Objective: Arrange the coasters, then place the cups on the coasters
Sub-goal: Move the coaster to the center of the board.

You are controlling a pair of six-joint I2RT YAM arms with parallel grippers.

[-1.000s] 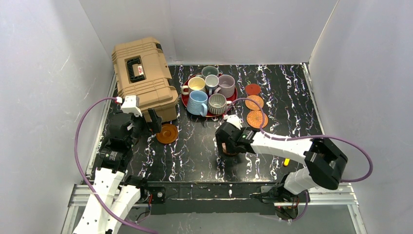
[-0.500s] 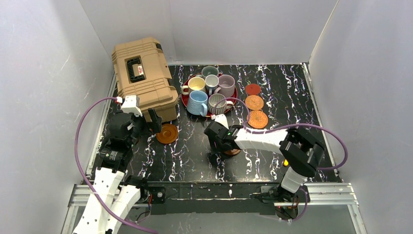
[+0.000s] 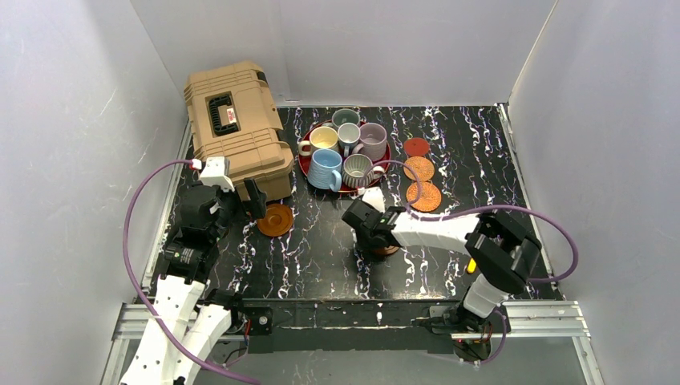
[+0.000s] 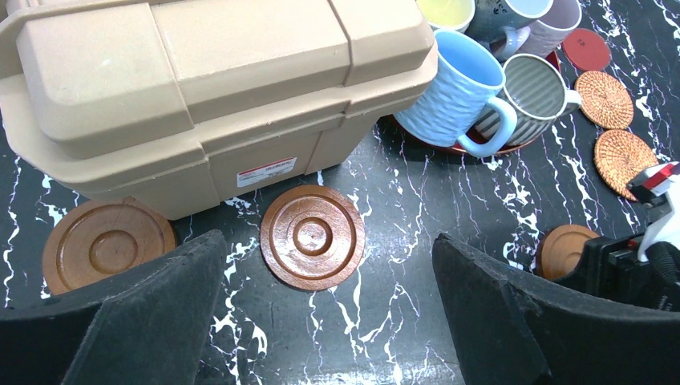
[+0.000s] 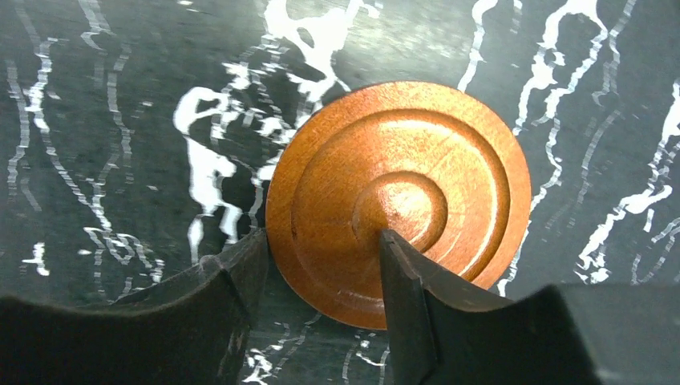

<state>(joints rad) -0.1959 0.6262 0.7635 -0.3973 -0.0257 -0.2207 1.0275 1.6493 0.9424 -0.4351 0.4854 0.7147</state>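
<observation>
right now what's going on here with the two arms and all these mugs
The right gripper is down on a wooden coaster, one finger outside its rim and one on top; whether it grips yet is unclear. The left gripper hovers open over a second wooden coaster in front of the tan case, with a third wooden coaster beside it. All six mugs sit on the red tray, and two woven coasters and a red coaster lie to its right.

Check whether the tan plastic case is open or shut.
Shut: the tan plastic case has its lid flush on the base, no gap.
</observation>
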